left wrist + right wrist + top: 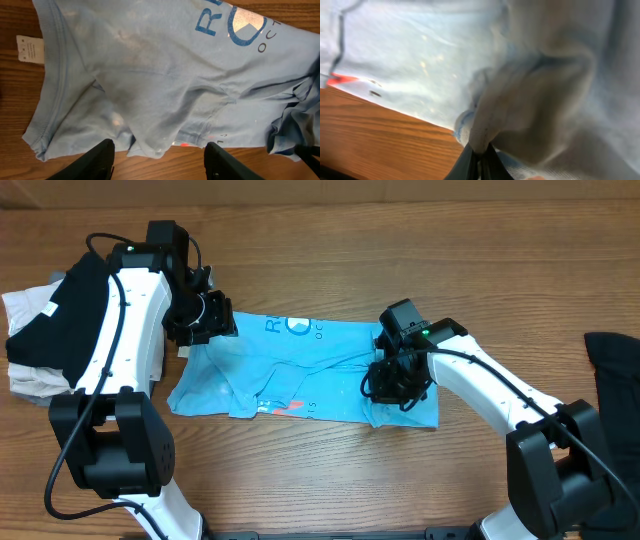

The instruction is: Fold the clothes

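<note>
clamped shut in the right gripper (479,159): a bunched fold of the shirt (300,365), near its right end. at the left gripper (160,162), fingers (102,157) spread wide apart, poised over the shirt's left end, gripping nothing. spread crumpled across the middle of the table (330,240), white tag (28,48) on the wood at the left end, blue lettering (235,27) up, red mark (340,79) near the front hem. far left, a black garment (70,310) heaped on a white one (25,375); far right, another dark garment (615,365).
</note>
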Robot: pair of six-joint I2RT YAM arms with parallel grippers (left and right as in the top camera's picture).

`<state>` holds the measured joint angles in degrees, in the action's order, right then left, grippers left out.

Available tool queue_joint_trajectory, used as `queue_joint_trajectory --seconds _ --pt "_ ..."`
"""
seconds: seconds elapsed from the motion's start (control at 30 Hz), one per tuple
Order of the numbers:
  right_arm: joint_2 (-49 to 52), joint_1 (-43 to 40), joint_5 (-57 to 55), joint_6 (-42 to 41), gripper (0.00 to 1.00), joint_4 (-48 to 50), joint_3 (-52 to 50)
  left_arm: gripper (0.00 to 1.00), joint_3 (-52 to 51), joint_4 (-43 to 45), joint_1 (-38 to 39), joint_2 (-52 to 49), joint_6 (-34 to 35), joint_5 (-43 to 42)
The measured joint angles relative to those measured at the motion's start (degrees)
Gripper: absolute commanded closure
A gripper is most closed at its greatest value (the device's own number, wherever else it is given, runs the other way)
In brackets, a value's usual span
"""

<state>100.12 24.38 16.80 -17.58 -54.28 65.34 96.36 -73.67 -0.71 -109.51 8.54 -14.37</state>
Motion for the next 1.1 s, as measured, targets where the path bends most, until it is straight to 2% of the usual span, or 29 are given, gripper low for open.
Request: queue_joint_trajectory --seconds 0.03,0.1,0.17,0.37,0.47,0.63,0.73,0.9,1.1 --pt "0.0 0.0 0.2 0.0 0.92 0.3 0.0 0.39 0.0 0.0 0.0 0.0 0.0 0.0" --pt "0.0 0.0 0.4 -0.3 0.69 0.7 0.0 0.39 0.0 0.0 0.0 0.0 0.0 0.0" --pt "0.0 0.0 0.2 -0.3 0.61 0.7 0.0 0.39 0.0 0.0 0.0 0.0 0.0 0.0" --pt "0.0 -0.3 -1.8 -0.4 0.63 -0.1 0.0 0.39 0.0 0.0 0.0 0.0 0.0 0.0" --pt "0.0 -1.4 -2.3 -0.2 0.74 -2.3 0.0 0.39 0.0 -0.1 0.0 0.0 0.0 0.0" --pt "0.0 -3.0 -2.7 1.3 0.59 -9.7 0.0 0.38 0.0 0.0 0.0 0.0 0.0 0.0" --pt "0.0 -2.8 -1.5 2.7 0.51 -9.9 0.0 0.38 0.0 0.0 0.0 0.0 0.0 0.0" --pt "0.0 -0.8 0.6 0.8 0.51 -3.6 -1.9 0.39 0.0 0.0 0.0 0.0 0.0 0.0" --pt "0.0 0.4 3.0 -5.4 0.51 -3.1 -3.8 0.39 0.0 -0.1 0.0 0.0 0.0 0.0"
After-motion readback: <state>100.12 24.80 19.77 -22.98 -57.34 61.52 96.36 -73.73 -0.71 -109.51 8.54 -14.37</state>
